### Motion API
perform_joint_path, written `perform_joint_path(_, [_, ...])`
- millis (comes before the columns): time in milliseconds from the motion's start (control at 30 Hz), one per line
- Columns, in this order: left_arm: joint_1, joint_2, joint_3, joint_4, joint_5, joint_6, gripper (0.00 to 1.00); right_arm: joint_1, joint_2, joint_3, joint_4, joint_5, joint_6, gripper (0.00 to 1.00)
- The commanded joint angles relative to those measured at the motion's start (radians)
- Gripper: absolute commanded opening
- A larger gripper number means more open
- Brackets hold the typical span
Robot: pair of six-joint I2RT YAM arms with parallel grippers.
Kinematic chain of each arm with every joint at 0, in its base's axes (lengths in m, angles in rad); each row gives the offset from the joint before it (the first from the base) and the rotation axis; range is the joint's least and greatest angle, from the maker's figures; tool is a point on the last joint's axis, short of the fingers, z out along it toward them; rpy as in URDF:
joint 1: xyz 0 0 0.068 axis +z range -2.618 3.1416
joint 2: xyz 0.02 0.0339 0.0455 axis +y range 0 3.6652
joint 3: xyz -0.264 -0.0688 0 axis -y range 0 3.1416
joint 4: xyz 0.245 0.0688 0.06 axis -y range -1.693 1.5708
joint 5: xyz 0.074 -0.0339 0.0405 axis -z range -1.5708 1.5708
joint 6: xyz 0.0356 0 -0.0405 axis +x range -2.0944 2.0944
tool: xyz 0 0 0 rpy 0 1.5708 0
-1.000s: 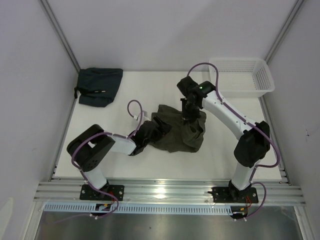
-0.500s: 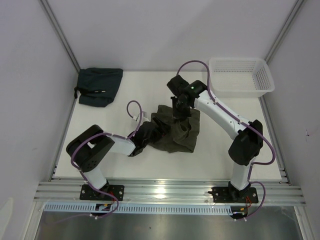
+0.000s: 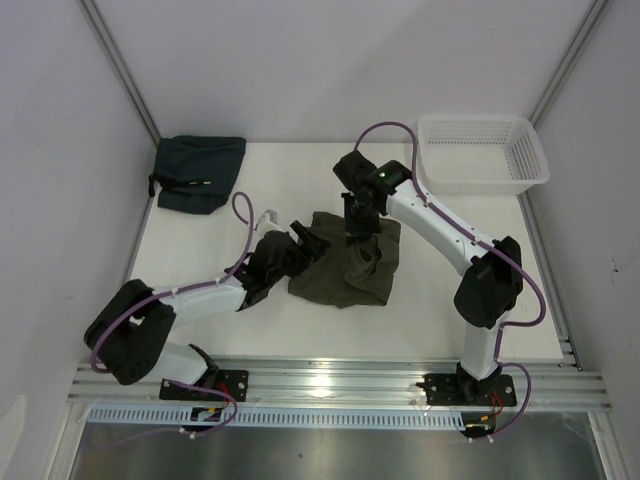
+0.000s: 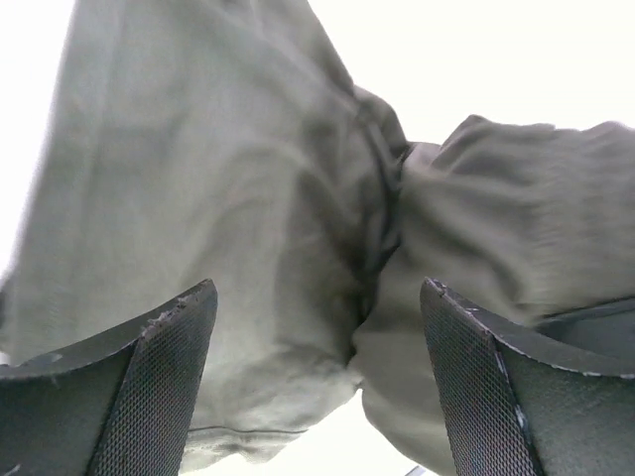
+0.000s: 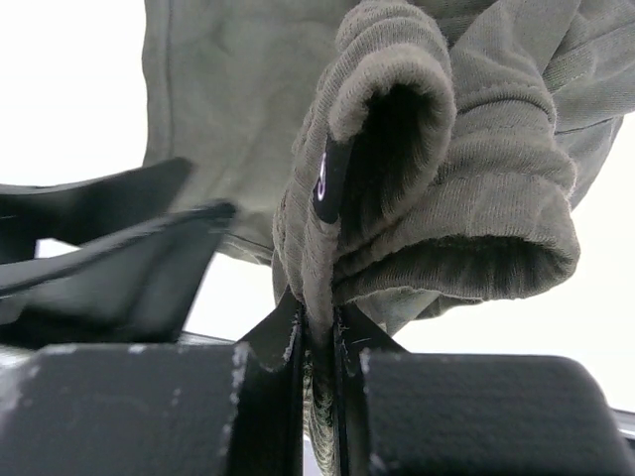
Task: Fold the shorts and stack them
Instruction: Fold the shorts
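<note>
Pinching shorts [image 5: 446, 198], jaws of the right gripper [image 5: 317, 332] meet below an illegible tag [image 5: 322, 178].

The shorts [image 3: 350, 272] are plain olive green. The table [image 3: 440, 290] is white, the basket [image 3: 470, 172] is white with rows of little holes, and the folded cloth [image 3: 200, 172] is dark blue-green.

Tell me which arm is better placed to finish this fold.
Right. The right claw is shut on a bunched edge of the shorts; the left claw stands open, holding nothing.
</note>
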Motion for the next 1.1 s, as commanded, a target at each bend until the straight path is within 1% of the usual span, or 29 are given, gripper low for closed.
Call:
perform_joint_path(0, [0.054,-0.080,0.022,-0.102,0.038,0.054,0.85,-0.002,-0.021,0.015,0.032,0.001,0.001,0.00])
perform_joint_path(33, [0.077,-0.115,0.011,-0.108,0.044,0.062,0.85,0.001,-0.019,0.020,0.030,0.000,-0.004,0.00])
perform_joint_path(133, [0.129,-0.155,-0.030,-0.145,0.068,0.111,0.85,0.004,-0.007,0.025,0.027,-0.002,-0.007,0.00])
perform_joint_path(233, [0.186,-0.133,-0.037,-0.202,0.102,0.188,0.85,0.009,0.001,0.026,0.030,-0.006,-0.013,0.00])
perform_joint_path(333, [0.241,-0.097,-0.081,-0.183,0.154,0.212,0.84,0.012,0.006,0.026,0.044,-0.010,-0.008,0.00])
perform_joint_path(467, [0.248,-0.003,-0.084,-0.134,0.168,0.229,0.84,0.026,0.022,0.041,0.047,-0.010,-0.008,0.00])
perform_joint_path(600, [0.246,0.051,-0.113,-0.074,0.168,0.221,0.82,0.035,0.032,0.035,0.064,-0.013,-0.010,0.00])
perform_joint_path(700, [0.246,0.076,-0.125,-0.038,0.200,0.223,0.81,0.040,0.035,0.035,0.070,-0.003,-0.008,0.00])
perform_joint_path(867, [0.246,0.099,-0.141,-0.010,0.206,0.229,0.79,0.047,0.042,0.037,0.107,-0.020,0.009,0.00])
perform_joint_path(1067, [0.245,0.104,-0.167,0.019,0.202,0.234,0.78,0.056,0.084,0.055,0.145,-0.033,0.029,0.00])
